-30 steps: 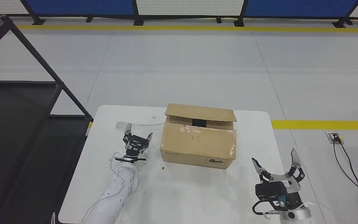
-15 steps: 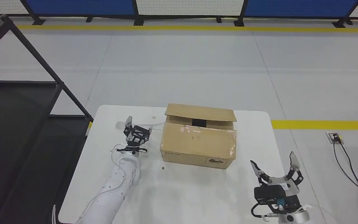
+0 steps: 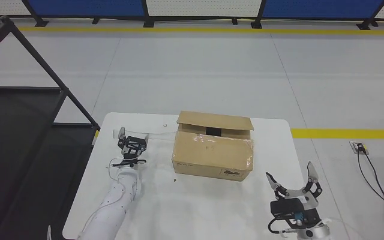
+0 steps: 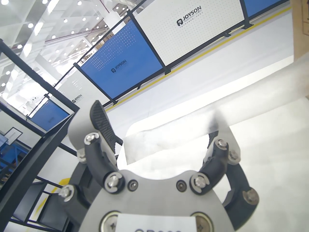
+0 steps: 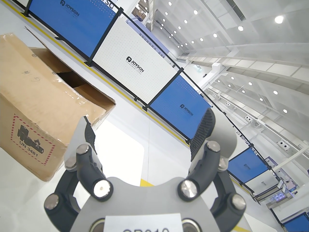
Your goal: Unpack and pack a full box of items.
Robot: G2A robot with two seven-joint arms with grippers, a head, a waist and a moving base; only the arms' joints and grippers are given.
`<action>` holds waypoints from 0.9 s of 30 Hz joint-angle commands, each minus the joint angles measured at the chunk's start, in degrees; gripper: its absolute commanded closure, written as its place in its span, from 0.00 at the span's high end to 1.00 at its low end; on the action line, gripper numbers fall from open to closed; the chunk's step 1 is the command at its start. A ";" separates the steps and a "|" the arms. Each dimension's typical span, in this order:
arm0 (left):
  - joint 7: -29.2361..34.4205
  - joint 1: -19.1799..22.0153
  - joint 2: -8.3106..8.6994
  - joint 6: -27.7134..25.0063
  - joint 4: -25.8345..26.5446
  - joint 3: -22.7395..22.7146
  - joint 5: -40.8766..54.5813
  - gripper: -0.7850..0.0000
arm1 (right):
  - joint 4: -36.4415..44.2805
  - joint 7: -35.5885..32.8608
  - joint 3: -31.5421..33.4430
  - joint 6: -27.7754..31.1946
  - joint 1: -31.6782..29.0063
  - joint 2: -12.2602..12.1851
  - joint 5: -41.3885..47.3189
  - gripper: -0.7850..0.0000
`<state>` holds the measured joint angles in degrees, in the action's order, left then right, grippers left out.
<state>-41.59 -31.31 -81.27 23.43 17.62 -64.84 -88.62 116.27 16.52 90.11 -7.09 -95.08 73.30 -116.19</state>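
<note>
Top view: the box (image 3: 213,153) sits mid-table. The left gripper (image 3: 132,144), jaws spread, lies just left of it, and a tape strip (image 3: 157,134) runs lengthwise between them.

Left wrist view: the tape clings to 1 fingertip (image 4: 213,136).

Right wrist view: the right gripper (image 5: 147,121), jaws apart and empty, stands farther off the box's right end.

**Materials and finishes on the desk**

The box (image 3: 213,153) is made of brown cardboard, matt and lightly creased, and it carries some glossy clear tape (image 3: 207,141). A loose strip (image 4: 217,112) of thin, translucent film is seen at the left hand (image 3: 132,139). That hand and the right hand (image 5: 147,121) are built from brushed grey metal plates, black plastic links and bright polished screws. The pads (image 5: 201,131) are faced in ribbed black rubber. The desk (image 3: 198,204) is finished in smooth, matt white.
</note>
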 commanded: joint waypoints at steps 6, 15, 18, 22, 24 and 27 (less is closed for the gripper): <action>-0.23 -1.99 0.98 2.55 0.18 -1.05 -0.21 1.00 | -0.62 -0.58 -0.75 1.51 2.19 -0.03 -0.66 1.00; 1.71 -4.97 2.01 6.93 1.37 -0.82 -3.80 1.00 | -1.14 -0.96 -0.95 2.70 3.72 -0.11 -1.12 1.00; 2.10 -5.89 2.37 6.49 2.51 -1.23 -3.76 1.00 | -1.17 -0.89 -1.04 3.04 3.98 -0.13 -1.19 1.00; 2.83 -7.32 2.83 6.85 4.20 -1.47 -4.65 1.00 | -1.34 -0.86 -1.14 3.35 4.31 -0.17 -1.34 1.00; 3.38 -7.93 3.08 7.51 4.89 -1.59 -5.34 1.00 | -1.40 -0.81 -1.12 3.53 4.41 -0.19 -1.31 1.00; 4.23 -8.90 3.50 8.01 5.89 -1.52 -7.04 1.00 | -1.41 -0.62 -1.12 3.57 4.44 -0.21 -1.35 1.00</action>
<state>-37.64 -39.77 -77.94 31.41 23.01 -66.40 -94.95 114.86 15.84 88.99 -3.53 -90.63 73.10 -117.50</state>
